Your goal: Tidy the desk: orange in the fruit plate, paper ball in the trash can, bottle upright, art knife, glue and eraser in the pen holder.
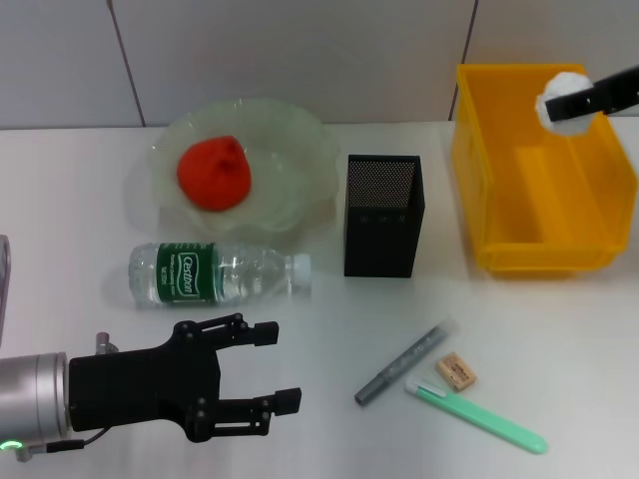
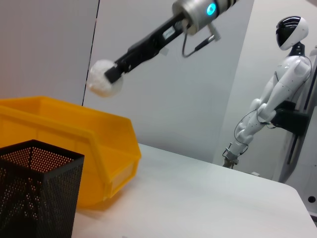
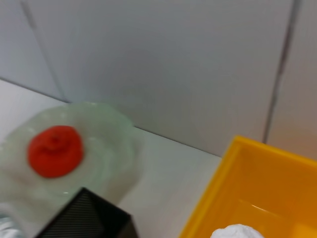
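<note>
My left claw [image 1: 283,376] hovers released over the counter's [image 1: 559,349] near left edge, just before the lying bottle [image 1: 215,273]. My right claw [image 1: 577,103] grasps the paper ball [image 1: 565,97] above the trash can's [image 1: 539,200] far right corner.

The white surface [image 1: 80,230] carries the fruit plate [image 1: 290,140] at the back left, the pen holder [image 1: 382,225] beside it, and the trash can [image 1: 499,190] at the back right. The bottle [image 1: 215,274] lies on its side before the plate. Nearer, right of centre, the art knife [image 1: 404,362], the eraser [image 1: 455,371] and the glue [image 1: 484,421] lie close together.
</note>
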